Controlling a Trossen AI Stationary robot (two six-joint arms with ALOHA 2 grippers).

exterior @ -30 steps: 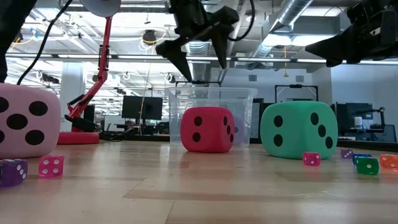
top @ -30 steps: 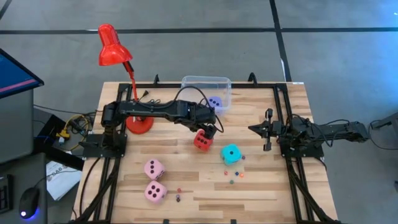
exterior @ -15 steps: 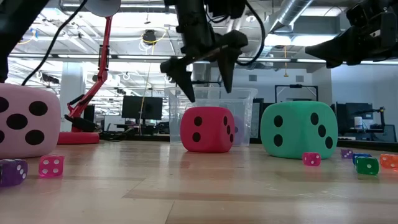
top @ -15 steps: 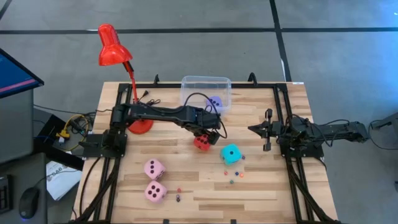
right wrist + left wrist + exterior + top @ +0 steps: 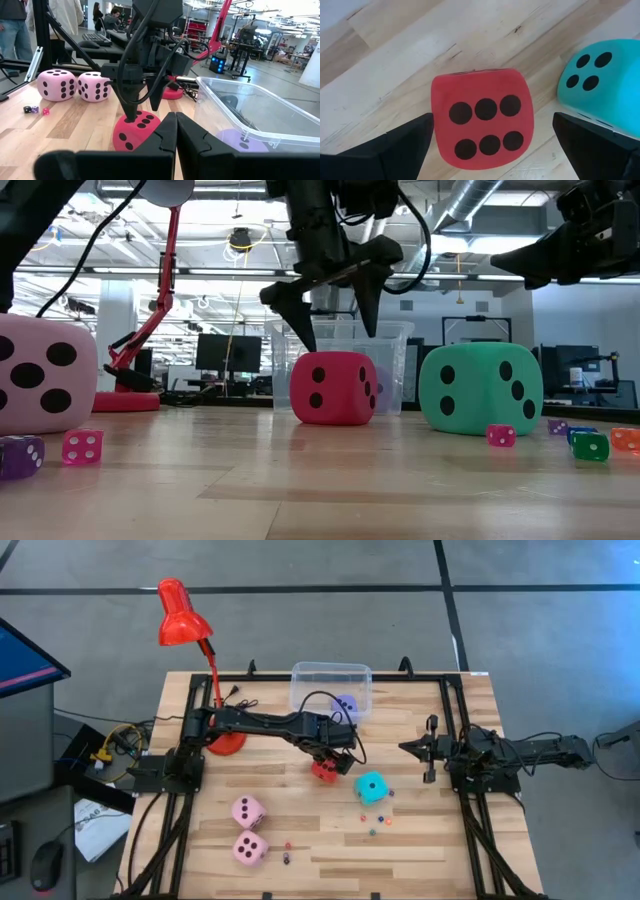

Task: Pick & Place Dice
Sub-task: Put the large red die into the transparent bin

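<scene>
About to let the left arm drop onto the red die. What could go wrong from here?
The cyan die sits close beside the red die; an open finger of the left gripper might clip it. The clear bin lies just behind, so a nudged die could roll against it. Small dice lie scattered nearby.

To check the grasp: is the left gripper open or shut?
Open. The left gripper has its fingers spread above the red die, not touching it.

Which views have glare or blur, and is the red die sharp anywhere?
Low view: bright ceiling lights behind leave the left gripper in silhouette. Left wrist view: red die is sharp, the dark fingers are soft. Right wrist view: clear bin shows pale reflections.
</scene>
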